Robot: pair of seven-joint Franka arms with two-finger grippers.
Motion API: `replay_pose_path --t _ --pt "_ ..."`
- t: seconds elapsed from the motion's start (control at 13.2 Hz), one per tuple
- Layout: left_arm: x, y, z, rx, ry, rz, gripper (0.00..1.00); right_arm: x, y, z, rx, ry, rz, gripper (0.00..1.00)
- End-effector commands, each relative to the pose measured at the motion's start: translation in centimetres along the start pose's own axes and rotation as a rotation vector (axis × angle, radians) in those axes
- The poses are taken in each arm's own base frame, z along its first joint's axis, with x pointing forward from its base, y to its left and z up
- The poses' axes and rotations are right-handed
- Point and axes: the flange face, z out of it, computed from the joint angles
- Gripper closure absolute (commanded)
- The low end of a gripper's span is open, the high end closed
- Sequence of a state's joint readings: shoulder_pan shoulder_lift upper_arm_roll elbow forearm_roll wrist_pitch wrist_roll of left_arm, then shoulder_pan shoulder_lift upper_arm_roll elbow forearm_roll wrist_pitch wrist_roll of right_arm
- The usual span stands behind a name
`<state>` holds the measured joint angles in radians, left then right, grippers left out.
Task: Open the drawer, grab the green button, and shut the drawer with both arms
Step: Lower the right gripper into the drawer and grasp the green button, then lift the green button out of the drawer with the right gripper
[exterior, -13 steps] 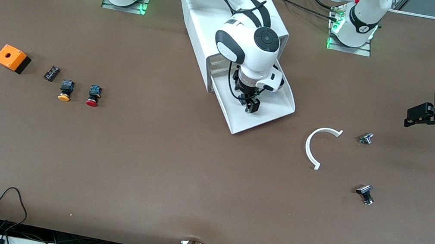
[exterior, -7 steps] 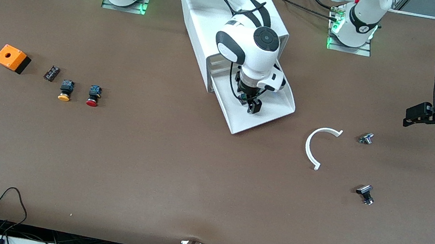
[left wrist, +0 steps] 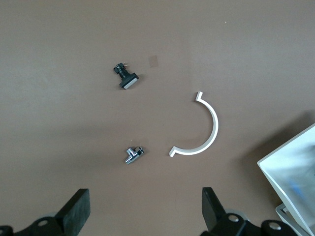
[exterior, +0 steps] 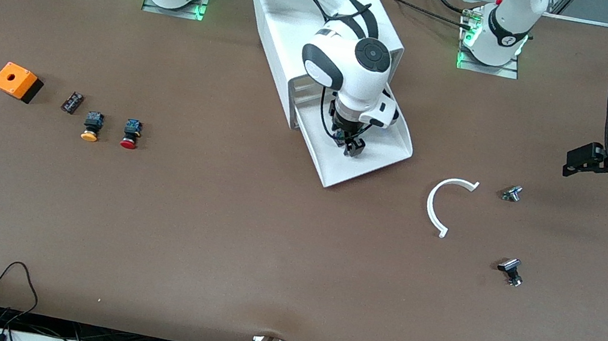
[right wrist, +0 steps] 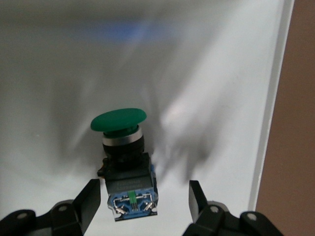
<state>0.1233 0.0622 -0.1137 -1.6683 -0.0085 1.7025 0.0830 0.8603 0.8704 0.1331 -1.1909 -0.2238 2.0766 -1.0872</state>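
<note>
Inside the pulled-out drawer point(exterior: 370, 156) at the foot of the white cabinet point(exterior: 325, 33), the green-capped button point(right wrist: 125, 157) lies on its side on the tray floor, its blue-and-black body between the fingers point(right wrist: 87, 204) of the right gripper point(exterior: 351, 144). The jaws stand on either side of the body with a gap visible on one side, so they are not yet pinching it. The drawer already being open, the step in hand appears to be the taking of the button; the next move calls for the jaws to come together squarely on the body and then a straight lift clear of the drawer's rim.

Well away from the cabinet, toward the left arm's end of the table, the left gripper point(exterior: 583, 160) waits in the air with its jaws spread wide and nothing between them. Between it and the drawer lie a white curved piece point(exterior: 442, 201) and two small metal parts point(exterior: 512, 193).

In the front view the right arm's wrist hides the button entirely; only the right wrist view shows it, and there only the finger bases are cut off at the frame's edge. Whether one finger already touches the body cannot be told.
</note>
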Motion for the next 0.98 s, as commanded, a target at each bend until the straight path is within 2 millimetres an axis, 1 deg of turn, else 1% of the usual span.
replay_pose_path --t 0.0,0.23,0.45,0.61,0.68,0.91 --pt "-0.1 0.3 -0.8 0.025 -0.006 -0.008 0.00 0.5 -0.3 0.3 -0.011 -0.006 0.004 0.34" --pt "-0.1 0.3 -0.8 0.025 -0.006 -0.008 0.00 1.3 -0.5 0.6 -0.025 0.000 -0.006 0.41" --pt "-0.1 0.7 -0.8 0.024 -0.006 -0.003 0.00 2.1 -0.8 0.4 -0.030 -0.002 -0.020 0.57" --pt "-0.1 0.7 -0.8 0.024 -0.007 -0.003 0.00 2.2 -0.8 0.2 -0.032 0.000 -0.017 0.65" --pt "-0.1 0.7 -0.8 0.024 -0.007 -0.003 0.00 2.4 -0.8 -0.3 -0.039 0.003 -0.015 0.67" --pt "-0.1 0.7 -0.8 0.024 -0.009 -0.001 0.00 2.8 -0.7 -2.1 -0.055 0.007 0.046 0.69"
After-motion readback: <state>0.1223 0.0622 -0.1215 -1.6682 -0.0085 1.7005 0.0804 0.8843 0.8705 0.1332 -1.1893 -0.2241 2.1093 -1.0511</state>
